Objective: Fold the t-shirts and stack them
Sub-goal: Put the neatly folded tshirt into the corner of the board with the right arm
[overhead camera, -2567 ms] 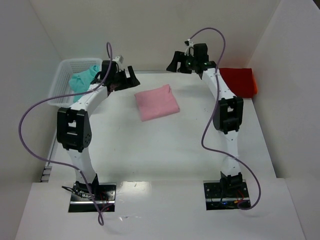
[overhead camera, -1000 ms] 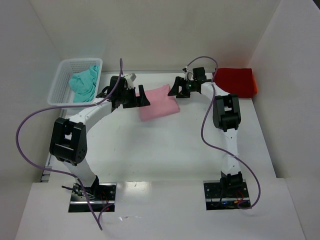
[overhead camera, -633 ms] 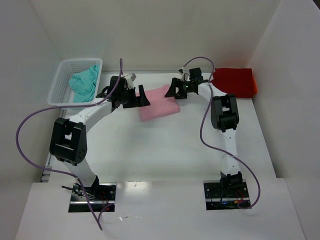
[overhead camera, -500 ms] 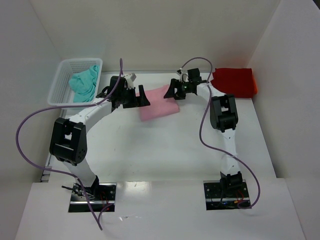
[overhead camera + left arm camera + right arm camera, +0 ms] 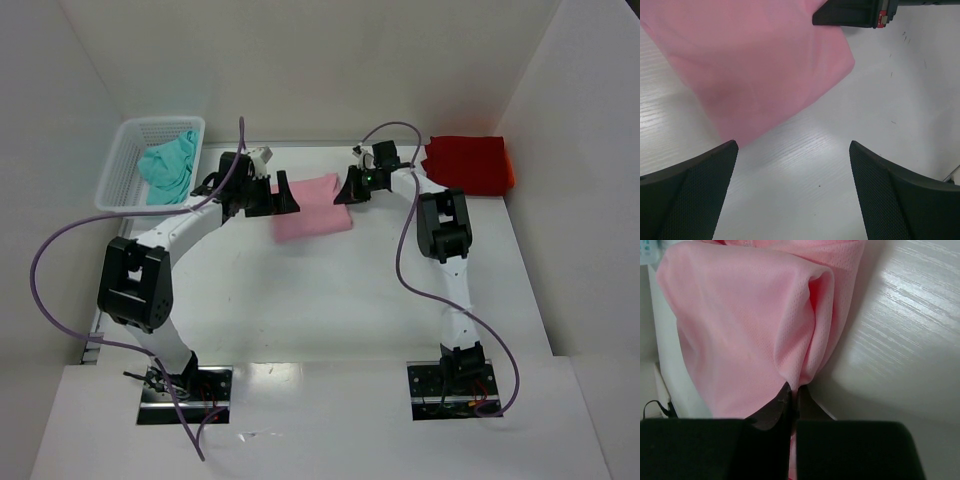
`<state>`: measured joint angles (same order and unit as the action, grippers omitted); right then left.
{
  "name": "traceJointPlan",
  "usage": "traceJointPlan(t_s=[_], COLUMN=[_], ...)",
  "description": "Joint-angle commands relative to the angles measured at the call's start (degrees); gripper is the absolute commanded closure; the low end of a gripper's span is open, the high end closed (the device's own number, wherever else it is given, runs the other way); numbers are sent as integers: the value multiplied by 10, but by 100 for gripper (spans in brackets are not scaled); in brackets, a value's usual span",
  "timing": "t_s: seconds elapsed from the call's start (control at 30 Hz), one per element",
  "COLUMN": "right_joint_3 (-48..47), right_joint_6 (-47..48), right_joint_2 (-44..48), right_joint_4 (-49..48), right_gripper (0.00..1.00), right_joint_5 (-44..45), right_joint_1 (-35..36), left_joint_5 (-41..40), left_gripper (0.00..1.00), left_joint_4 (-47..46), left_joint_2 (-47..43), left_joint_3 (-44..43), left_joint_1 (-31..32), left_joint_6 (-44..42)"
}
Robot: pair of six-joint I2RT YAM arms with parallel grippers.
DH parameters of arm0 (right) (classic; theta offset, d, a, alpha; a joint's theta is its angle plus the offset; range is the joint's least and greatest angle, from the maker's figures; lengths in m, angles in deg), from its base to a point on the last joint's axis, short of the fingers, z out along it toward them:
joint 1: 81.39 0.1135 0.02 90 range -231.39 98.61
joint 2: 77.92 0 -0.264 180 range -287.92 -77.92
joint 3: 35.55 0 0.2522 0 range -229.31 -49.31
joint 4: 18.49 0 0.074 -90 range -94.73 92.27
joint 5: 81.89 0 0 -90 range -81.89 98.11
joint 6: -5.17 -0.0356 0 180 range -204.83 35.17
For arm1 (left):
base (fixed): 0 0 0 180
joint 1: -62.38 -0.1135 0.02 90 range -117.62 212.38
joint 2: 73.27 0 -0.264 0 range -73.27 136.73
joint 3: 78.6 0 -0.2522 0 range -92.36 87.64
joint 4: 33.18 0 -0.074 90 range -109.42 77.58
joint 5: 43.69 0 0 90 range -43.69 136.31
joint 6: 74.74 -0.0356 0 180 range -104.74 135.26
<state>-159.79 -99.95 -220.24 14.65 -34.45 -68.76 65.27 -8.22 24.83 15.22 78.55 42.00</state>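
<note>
A folded light pink t-shirt (image 5: 312, 209) lies at the back middle of the table. My right gripper (image 5: 347, 190) is shut on its right edge, and the cloth (image 5: 755, 325) bunches into a pinched fold (image 5: 796, 386) between the fingers. My left gripper (image 5: 283, 194) stands open at the shirt's left side, over bare table beside the pink edge (image 5: 750, 65), with nothing between its fingers (image 5: 700, 185). A folded bright red t-shirt (image 5: 468, 163) lies at the back right. A teal t-shirt (image 5: 168, 167) sits crumpled in the basket.
A white mesh basket (image 5: 125, 170) stands at the back left. White walls close in the table on the left, back and right. The right gripper's tip (image 5: 855, 12) shows at the top of the left wrist view.
The right gripper has closed on the pink shirt's right edge and moved slightly left. The left arm has stayed in place, open.
</note>
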Motion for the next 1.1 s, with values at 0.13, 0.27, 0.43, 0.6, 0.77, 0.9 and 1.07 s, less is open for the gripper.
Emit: traceJointPlan(t_s=[0.13,0.27,0.43,0.6,0.77,0.9,1.07], right_joint_3=[-44,-104,-184,-197,-195,-201,-207], right_joint_6=[16,40,85,104,109,122,135], right_joint_2=[-11,-11,-11,20,47,74,120], right_joint_4=[71,122,176,205,205,211,211], right_gripper=[100,100,100,100,100,100,100], right_joint_5=[108,151,254,337,365,392,410], right_joint_1=[10,4,4,-15,-46,-70,-116], left_joint_5=[25,25,20,20,25,35,46], left_gripper=[0,0,0,0,0,0,0], left_joint_4=[8,15,27,32,37,37,50], left_joint_2=[-70,-93,-104,-109,-104,-99,-87], left_joint_3=[-22,-17,-11,-5,-5,-5,-16], left_joint_1=[-3,-3,-3,-3,-3,-3,-3], left_joint_6=[-30,-42,-52,-63,-63,-63,-63])
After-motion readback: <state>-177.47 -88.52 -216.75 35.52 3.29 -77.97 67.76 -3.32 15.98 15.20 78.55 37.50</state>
